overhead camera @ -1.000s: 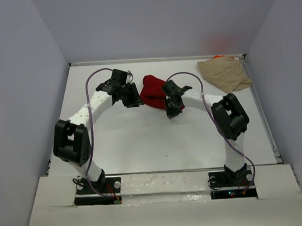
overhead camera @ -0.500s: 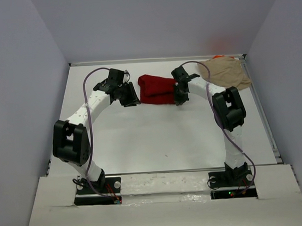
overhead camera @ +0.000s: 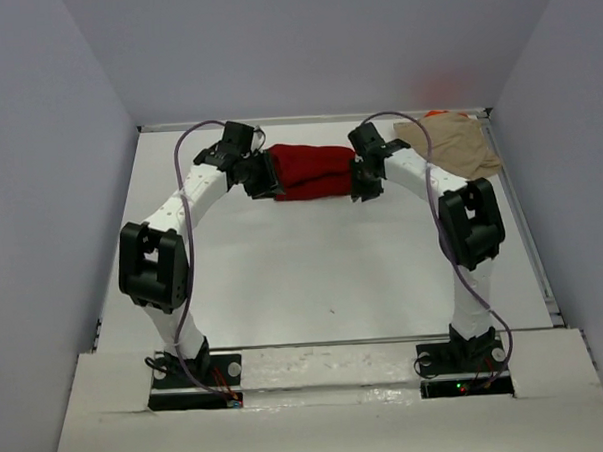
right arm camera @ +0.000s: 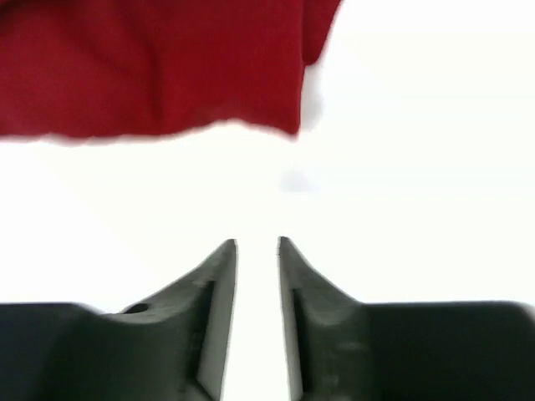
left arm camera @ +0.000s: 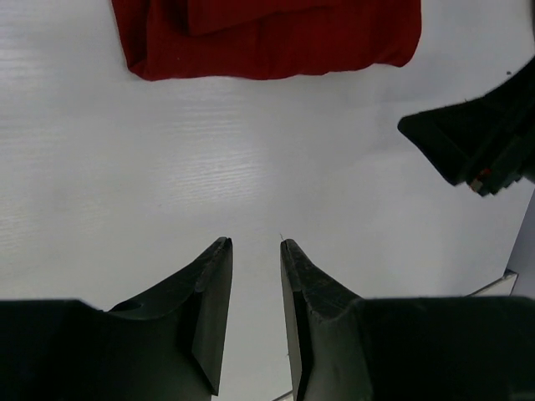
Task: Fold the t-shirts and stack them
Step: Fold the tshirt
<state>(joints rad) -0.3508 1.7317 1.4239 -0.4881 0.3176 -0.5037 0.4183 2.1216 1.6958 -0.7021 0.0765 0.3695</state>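
The dark red t-shirt (overhead camera: 314, 170) lies folded into a long band at the back of the table, between my two grippers. My left gripper (overhead camera: 262, 176) sits at its left end, jaws open a narrow way with only bare table between them (left arm camera: 255, 242). The red shirt (left arm camera: 267, 38) lies ahead of those fingertips, apart from them. My right gripper (overhead camera: 364, 178) is at the shirt's right end, also open and empty (right arm camera: 257, 242), with the red cloth (right arm camera: 150, 67) just beyond its tips. The tan t-shirt (overhead camera: 448, 145) lies crumpled in the back right corner, an orange sliver (overhead camera: 437, 113) peeking out behind it.
The white table (overhead camera: 313, 266) is walled at the back and on both sides. The right arm's elbow (overhead camera: 470, 224) stands near the tan shirt. The right gripper's black body (left arm camera: 485, 142) shows at the right of the left wrist view.
The right gripper, shut on the red shirt, swung the cloth's right end toward the back, straightening the band, then opened and let go. The left arm moved a little toward the back.
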